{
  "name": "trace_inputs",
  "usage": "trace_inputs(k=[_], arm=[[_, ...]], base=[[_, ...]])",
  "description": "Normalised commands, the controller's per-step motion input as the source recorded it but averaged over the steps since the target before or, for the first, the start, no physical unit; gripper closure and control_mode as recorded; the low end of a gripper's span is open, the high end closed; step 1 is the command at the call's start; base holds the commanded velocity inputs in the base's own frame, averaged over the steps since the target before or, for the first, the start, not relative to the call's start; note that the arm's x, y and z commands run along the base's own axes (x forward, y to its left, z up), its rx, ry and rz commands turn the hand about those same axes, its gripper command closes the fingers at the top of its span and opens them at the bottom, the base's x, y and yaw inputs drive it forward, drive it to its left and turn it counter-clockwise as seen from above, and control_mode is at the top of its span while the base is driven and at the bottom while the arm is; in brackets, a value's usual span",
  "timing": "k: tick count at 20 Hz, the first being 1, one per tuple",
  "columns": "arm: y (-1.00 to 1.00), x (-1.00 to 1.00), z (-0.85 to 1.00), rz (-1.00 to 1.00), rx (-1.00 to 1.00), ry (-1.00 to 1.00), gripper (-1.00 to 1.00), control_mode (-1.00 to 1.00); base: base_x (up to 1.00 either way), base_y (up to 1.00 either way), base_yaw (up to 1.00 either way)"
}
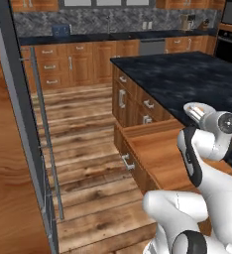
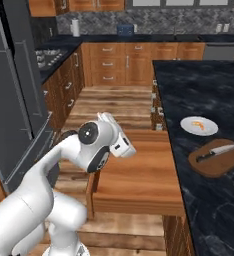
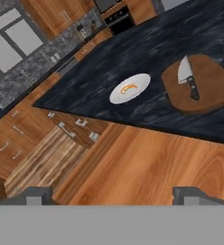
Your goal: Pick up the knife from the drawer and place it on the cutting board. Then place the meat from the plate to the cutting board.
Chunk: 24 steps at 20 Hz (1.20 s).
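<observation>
The drawer (image 2: 139, 175) is pulled open from the island, its light-brown inside bare (image 3: 147, 162). My gripper (image 3: 115, 195) hangs above it, open, with nothing between its fingertips. The dark oval cutting board (image 2: 224, 162) lies on the black counter to the right, and the knife (image 2: 218, 151) rests on top of it. From the hand view the knife (image 3: 188, 76) lies across the board (image 3: 214, 95), blade pointing away. Beside the board stands the white plate (image 2: 189, 127) with the small orange meat (image 2: 200, 124) on it. In the hand view the meat (image 3: 128, 88) sits mid-plate (image 3: 142, 81).
The black island counter (image 1: 187, 79) stretches behind the drawer, with shut drawers (image 1: 122, 98) in its side. A dark fridge (image 2: 9, 110) stands to the left, and a tall wooden panel with a rail (image 1: 43, 134) is close by. Wood floor (image 1: 83, 124) lies between.
</observation>
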Motion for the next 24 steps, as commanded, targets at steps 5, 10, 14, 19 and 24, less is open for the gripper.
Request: trace_inputs(k=[5, 10, 14, 19, 24], arm=[[0.0, 0.0, 0.0, 0.0, 0.0, 0.0, -1.0, 1.0], [0.0, 0.0, 0.0, 0.0, 0.0, 0.0, -1.0, 1.0], [0.0, 0.0, 0.0, 0.0, 0.0, 0.0, -1.0, 1.0], [0.0, 0.0, 0.0, 0.0, 0.0, 0.0, -1.0, 1.0], [0.0, 0.0, 0.0, 0.0, 0.0, 0.0, -1.0, 1.0]], base=[[-0.9, 0.14, 0.41], [-0.7, 0.21, 0.46], [0.05, 0.6, 0.37], [0.74, 0.2, 0.01], [1.0, 0.01, 0.0]])
